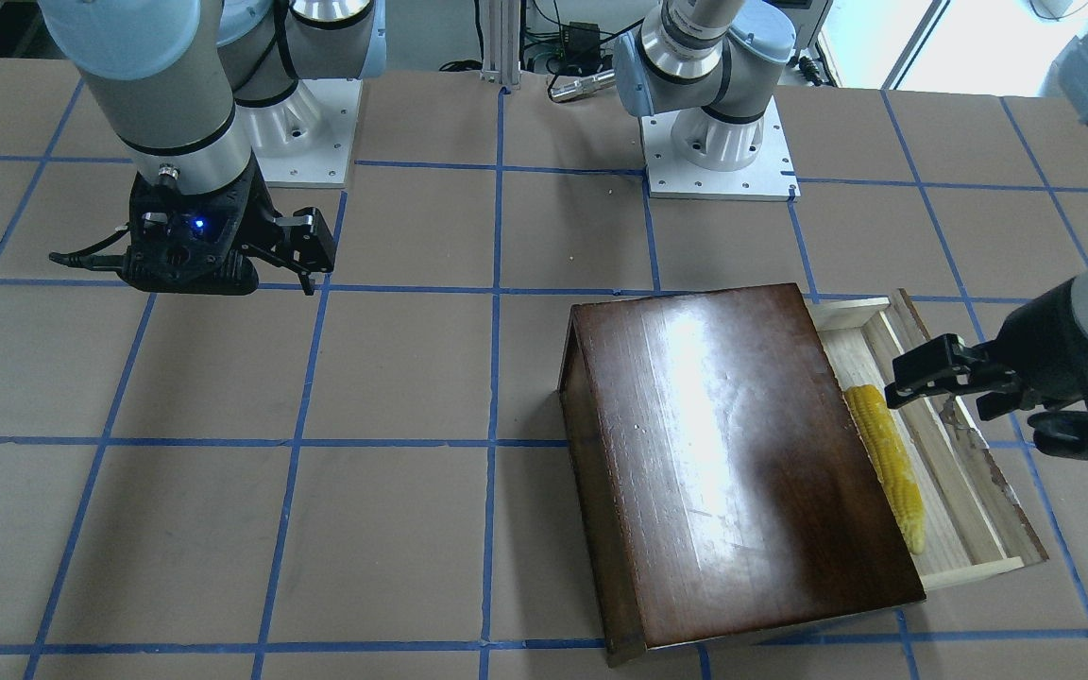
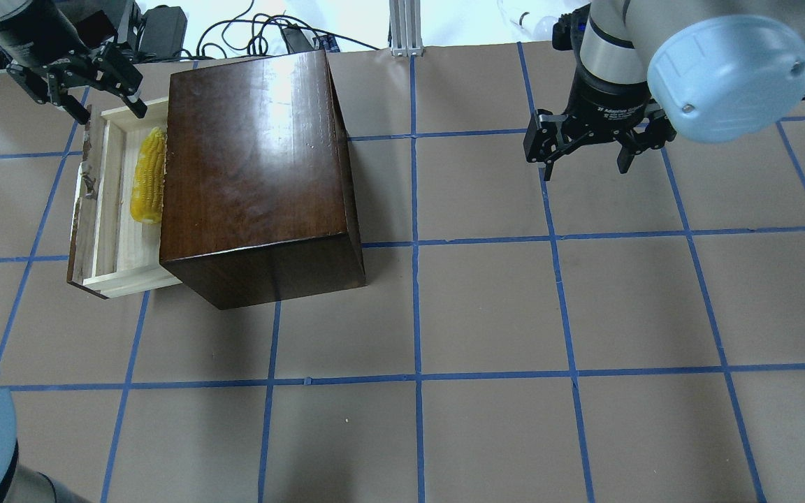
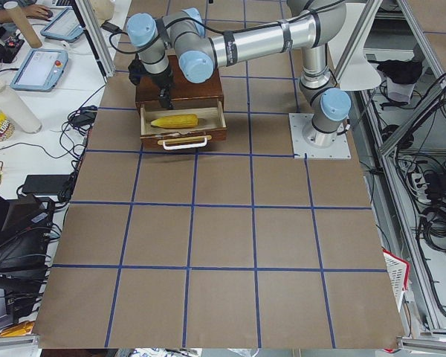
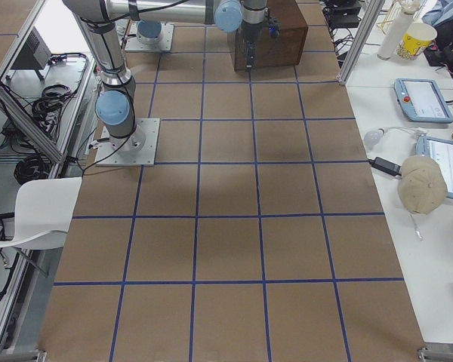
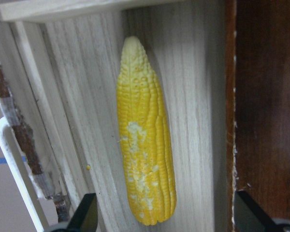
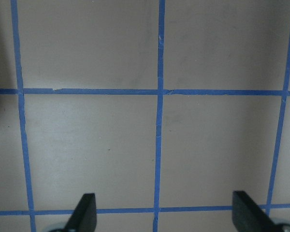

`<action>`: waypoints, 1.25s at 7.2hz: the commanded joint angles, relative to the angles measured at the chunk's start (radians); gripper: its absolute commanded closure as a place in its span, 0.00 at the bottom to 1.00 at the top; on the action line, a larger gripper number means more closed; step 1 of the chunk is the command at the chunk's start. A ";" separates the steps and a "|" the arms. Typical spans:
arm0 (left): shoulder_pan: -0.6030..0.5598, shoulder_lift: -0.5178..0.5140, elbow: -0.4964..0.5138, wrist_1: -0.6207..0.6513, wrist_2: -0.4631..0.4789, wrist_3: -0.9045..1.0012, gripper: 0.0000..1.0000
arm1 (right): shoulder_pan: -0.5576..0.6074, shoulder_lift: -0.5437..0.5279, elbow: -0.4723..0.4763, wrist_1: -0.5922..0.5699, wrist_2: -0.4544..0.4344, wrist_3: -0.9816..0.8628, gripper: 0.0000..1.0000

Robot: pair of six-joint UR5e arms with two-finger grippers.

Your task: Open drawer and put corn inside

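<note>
The drawer (image 2: 126, 244) is pulled out of the left side of the glossy dark-brown box (image 2: 256, 161). The yellow corn (image 2: 149, 178) lies inside the drawer, next to the box, and is also visible in the front view (image 1: 889, 463) and the left wrist view (image 5: 145, 140). My left gripper (image 2: 74, 80) hovers open and empty above the corn. My right gripper (image 2: 584, 166) hangs open and empty over bare table far to the right.
The drawer's chipped front panel carries a white handle (image 5: 9, 159). The two arm bases (image 1: 719, 142) (image 1: 308, 123) stand at the robot's side of the table. Cables lie beyond the far edge (image 2: 256, 31). Blue tape lines grid the brown table (image 2: 444, 314).
</note>
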 commanded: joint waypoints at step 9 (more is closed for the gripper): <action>-0.253 0.246 -0.284 0.050 0.069 -0.226 0.00 | 0.000 0.000 0.000 0.000 0.001 0.000 0.00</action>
